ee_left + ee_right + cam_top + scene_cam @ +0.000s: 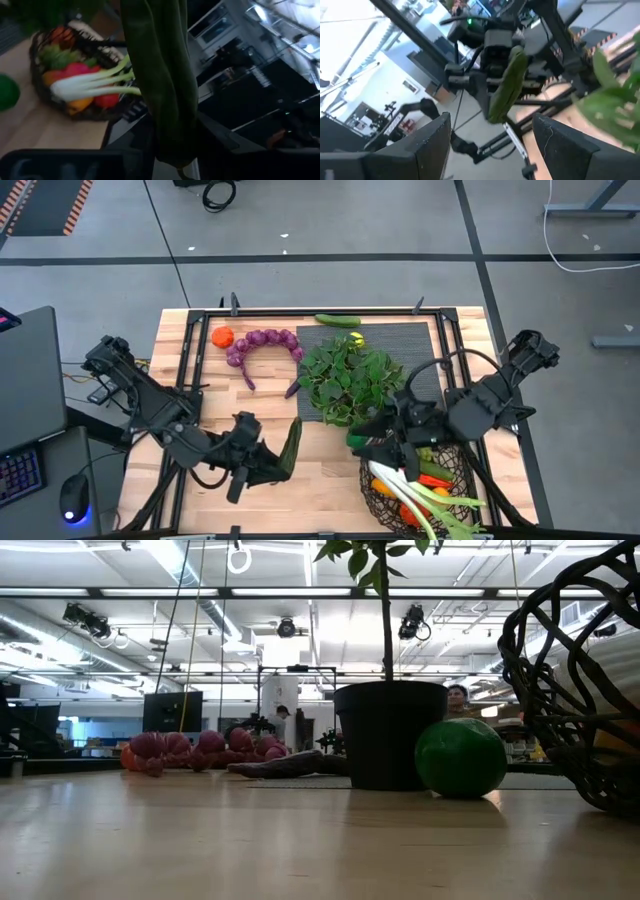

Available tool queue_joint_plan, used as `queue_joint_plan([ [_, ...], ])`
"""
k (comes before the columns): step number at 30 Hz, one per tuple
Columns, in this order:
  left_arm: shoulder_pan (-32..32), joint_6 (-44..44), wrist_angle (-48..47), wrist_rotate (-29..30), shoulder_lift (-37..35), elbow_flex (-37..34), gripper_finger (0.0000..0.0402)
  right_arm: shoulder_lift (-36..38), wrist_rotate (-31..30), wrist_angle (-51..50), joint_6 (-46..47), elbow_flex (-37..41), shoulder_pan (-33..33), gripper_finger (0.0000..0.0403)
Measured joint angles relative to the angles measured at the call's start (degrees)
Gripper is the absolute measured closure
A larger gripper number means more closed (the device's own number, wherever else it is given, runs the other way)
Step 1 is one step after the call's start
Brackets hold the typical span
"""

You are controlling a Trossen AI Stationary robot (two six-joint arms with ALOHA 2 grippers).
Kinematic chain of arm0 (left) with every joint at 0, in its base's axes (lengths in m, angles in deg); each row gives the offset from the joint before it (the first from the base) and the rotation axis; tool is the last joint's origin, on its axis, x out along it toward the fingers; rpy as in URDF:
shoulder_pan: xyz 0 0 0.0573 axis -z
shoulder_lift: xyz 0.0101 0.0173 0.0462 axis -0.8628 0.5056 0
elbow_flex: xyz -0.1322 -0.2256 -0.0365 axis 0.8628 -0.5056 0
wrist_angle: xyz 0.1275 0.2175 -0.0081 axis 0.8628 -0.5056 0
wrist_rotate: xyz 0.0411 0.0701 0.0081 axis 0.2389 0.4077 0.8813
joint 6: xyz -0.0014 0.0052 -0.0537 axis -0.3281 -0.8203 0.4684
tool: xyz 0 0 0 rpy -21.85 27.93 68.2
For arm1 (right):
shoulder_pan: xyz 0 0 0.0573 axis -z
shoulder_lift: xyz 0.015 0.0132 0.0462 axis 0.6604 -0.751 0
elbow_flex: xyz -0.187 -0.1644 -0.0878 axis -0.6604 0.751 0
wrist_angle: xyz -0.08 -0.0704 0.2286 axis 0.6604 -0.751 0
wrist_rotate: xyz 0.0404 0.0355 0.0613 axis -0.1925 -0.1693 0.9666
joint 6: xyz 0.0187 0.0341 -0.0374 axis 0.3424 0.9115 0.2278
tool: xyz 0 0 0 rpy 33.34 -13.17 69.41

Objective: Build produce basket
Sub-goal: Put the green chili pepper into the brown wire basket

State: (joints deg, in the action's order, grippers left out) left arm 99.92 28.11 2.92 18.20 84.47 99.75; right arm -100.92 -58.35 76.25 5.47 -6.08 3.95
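Note:
My left gripper (270,467) is near the table's front edge, left of the basket, shut on a long dark green cucumber (291,444). The wire basket (455,480) at the front right holds a leek (415,492), a carrot, red chili and other produce. My right gripper (392,438) is raised over the basket's left rim, fingers open (490,145), nothing between them. A green lime (460,757) rests on the table between basket and potted plant. A string of purple onions, an orange tomato (222,336), another cucumber (337,320) and a lemon (357,338) lie at the far side. My left gripper pinches the cucumber between its two fingers close to one end (172,150). The fingers lie across the cucumber. It is lifted clear of the table, and its free length (507,85) sticks out past the fingers toward the far side.
A leafy potted plant (345,380) in a black pot (390,735) stands on the black ribbed mat (400,340) mid-table, just behind both grippers. A dark purple vegetable (293,388) lies beside it. Bare wood (320,500) lies between my left gripper and the basket.

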Motion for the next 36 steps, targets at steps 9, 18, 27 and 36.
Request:
queue_joint_plan([
  [9, -3.09, -8.34, 7.29, 1.21, 0.02, -0.02, 0.0286, -0.02, 0.00, 3.26, -5.97, 0.00, 3.40, 0.0121],
  [18, -6.84, -13.97, 16.24, 1.01, 0.43, -0.02, 0.0285, -0.50, 1.34, 12.67, -13.00, -0.04, 4.71, 0.0121],
  [27, -6.93, -21.72, 22.14, 0.10, 3.20, -0.03, 0.0285, -6.81, 5.58, 21.85, -16.41, -0.04, 6.73, 0.0121],
  [36, -5.33, -21.69, 22.38, -0.32, 5.41, -0.04, 0.0285, -7.85, 8.20, 24.05, -15.81, -0.02, 9.63, 0.0121],
])
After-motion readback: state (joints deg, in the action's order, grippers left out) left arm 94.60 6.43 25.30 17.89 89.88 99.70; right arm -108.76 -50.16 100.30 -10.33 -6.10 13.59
